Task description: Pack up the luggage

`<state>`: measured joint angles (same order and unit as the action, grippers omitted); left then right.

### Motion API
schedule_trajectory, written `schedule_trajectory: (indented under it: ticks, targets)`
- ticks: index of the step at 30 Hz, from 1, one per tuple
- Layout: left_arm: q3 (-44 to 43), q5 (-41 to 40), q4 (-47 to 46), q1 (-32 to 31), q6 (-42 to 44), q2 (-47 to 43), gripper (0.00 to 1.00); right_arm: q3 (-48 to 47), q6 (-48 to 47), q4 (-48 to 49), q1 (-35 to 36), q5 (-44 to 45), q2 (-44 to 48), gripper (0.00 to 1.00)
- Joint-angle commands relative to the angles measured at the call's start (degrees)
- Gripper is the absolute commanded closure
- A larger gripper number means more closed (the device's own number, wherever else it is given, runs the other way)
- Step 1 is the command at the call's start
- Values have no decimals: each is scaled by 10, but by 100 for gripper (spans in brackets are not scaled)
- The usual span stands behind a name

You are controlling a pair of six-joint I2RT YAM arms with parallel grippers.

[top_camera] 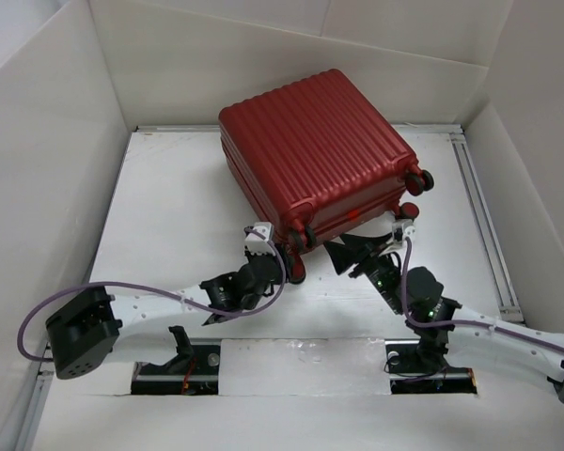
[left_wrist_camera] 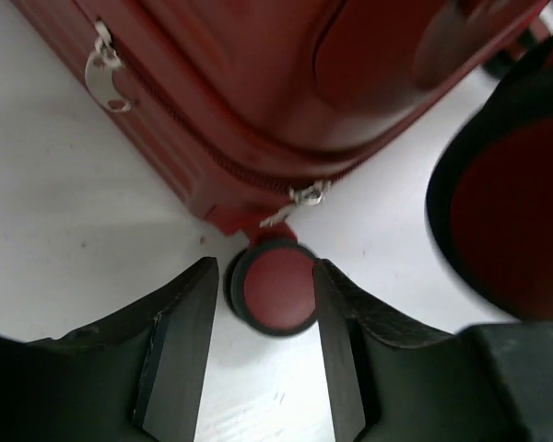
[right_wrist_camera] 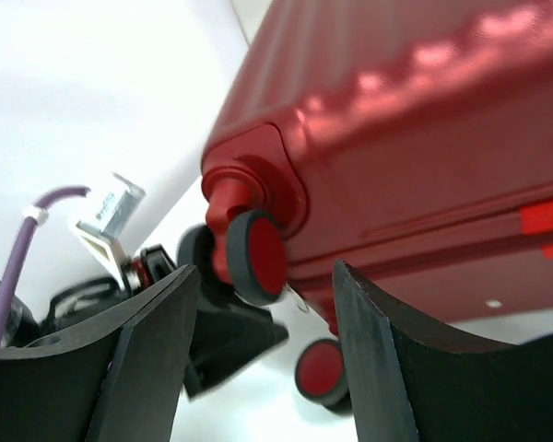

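- The luggage (top_camera: pixel 310 141) lies flat and shut on the table (top_camera: pixel 169 216), towards the far middle; there is only one.
- Its long axis runs away from me, skewed a little left at the far end; the ribs run the same way; the wheel end points back at the arms.
- I count four wheels (top_camera: pixel 423 178), all on that near end; two zip pulls (left_wrist_camera: pixel 106 74) in the left wrist view; two purple cables (top_camera: pixel 122 287), one per arm.
- My left gripper (left_wrist_camera: pixel 263 267) sits at the near-left corner, jaws partly apart with one wheel between them; I cannot tell whether a pad touches it; nothing is gripped.
- My right gripper (right_wrist_camera: pixel 263 269) sits just in front of the wheel end, aimed along it towards the left wrist; jaws wide, a wheel framed in the gap with space on both sides; nothing held.
- White walls (top_camera: pixel 56 141) box in the table; the luggage's far corner is near the back wall; both wrists crowd the wheel end.
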<state>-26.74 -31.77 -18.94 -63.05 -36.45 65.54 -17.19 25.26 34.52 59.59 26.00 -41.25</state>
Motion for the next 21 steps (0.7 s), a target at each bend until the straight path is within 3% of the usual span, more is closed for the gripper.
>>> schedule_trajectory:
  ticks: [1,2,13,15,21]
  targets:
    - [-3,-65,-115,-1,2,13,58,-19,-4,-89,2,13,24,34]
    - [-3,-71,-128,-1,2,13,55,-25,-4,-98,2,13,30,34]
    - [-57,-203,-222,-46,23,132,54,-25,13,-110,2,-17,30,34]
    - [-62,-266,-222,-53,23,149,56,-25,13,-110,2,-31,30,36]
    - [-93,-344,-269,-72,48,174,61,-14,25,-110,2,-46,30,37]
